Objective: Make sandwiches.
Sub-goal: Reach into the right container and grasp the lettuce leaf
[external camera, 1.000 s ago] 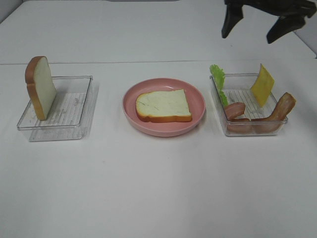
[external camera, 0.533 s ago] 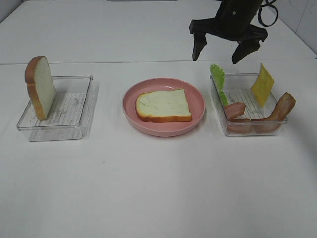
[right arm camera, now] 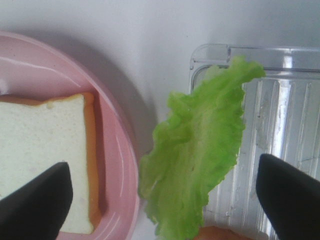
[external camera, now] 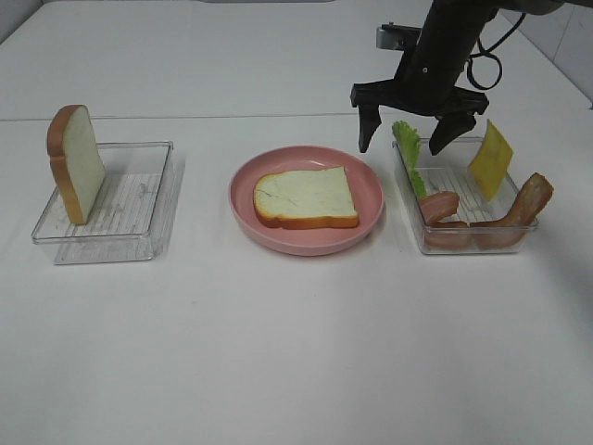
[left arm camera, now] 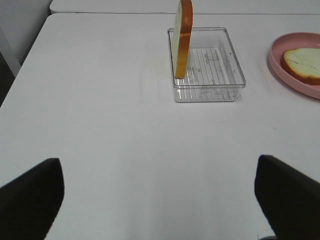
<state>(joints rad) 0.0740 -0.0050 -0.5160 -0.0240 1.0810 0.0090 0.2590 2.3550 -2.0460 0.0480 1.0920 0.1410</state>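
Right gripper [external camera: 398, 148] drops lower, now straddling the lettuce leaf [external camera: 409, 153], jaws spread wide and empty; left gripper [left arm camera: 160, 197] gapes too.

Right arm [external camera: 459, 32] stretched in from the far right, wrist bent down, right gripper [external camera: 400, 146] pointing straight down with jaws spread wide, left gripper [left arm camera: 159, 200] facing forward, jaws likewise wide apart, both empty

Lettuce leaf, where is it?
Exterior high view: the lettuce leaf stands at the left wall of the right tray, beside the pink plate, under the right end effector.
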